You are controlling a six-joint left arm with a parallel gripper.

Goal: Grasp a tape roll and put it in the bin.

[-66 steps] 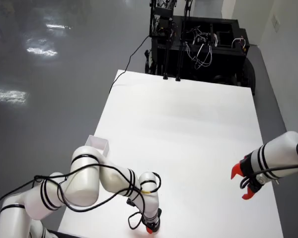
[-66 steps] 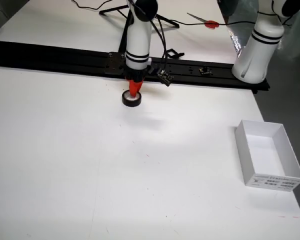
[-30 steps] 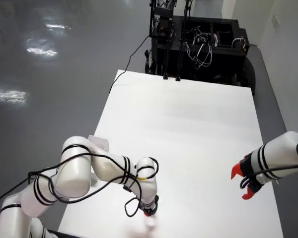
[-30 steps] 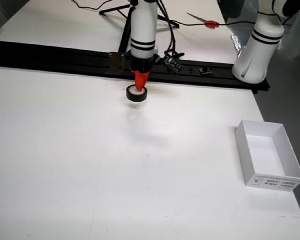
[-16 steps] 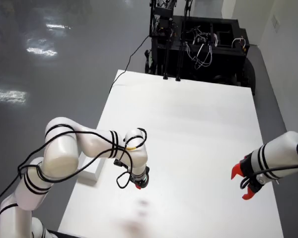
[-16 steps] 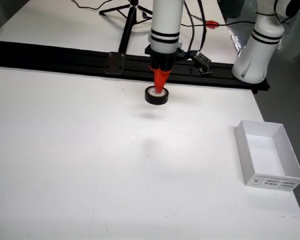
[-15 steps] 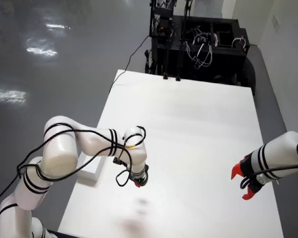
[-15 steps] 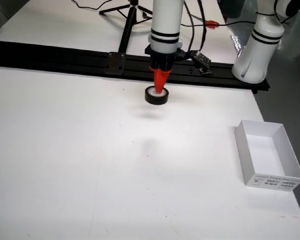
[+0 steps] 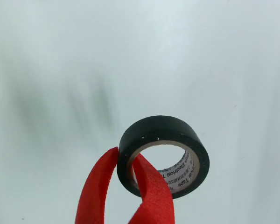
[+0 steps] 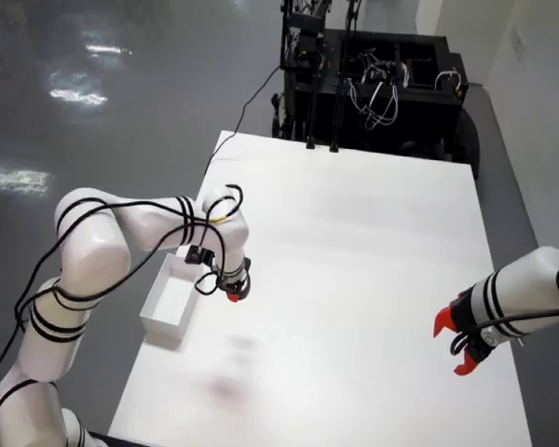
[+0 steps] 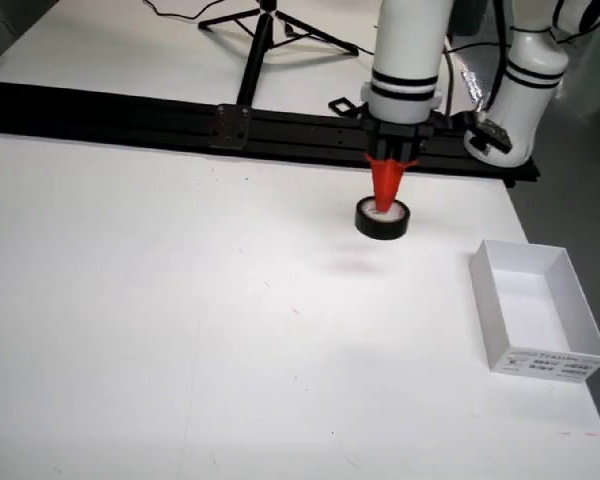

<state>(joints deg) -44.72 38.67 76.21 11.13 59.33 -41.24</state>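
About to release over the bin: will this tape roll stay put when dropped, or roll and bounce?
The tape roll is a round black ring, so if it lands on its edge it could roll. It hangs with its hole facing up, gripper pinching one wall, so a flat landing seems likely. It looks stiff and light; the white bin has upright walls that should contain it.

White arm [image 10: 121,233], black bands, black cables, red tool [image 11: 385,200].

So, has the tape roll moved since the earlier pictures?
Yes. In the side view the tape roll, held by the tool, has moved right along the black rail, toward the bin.
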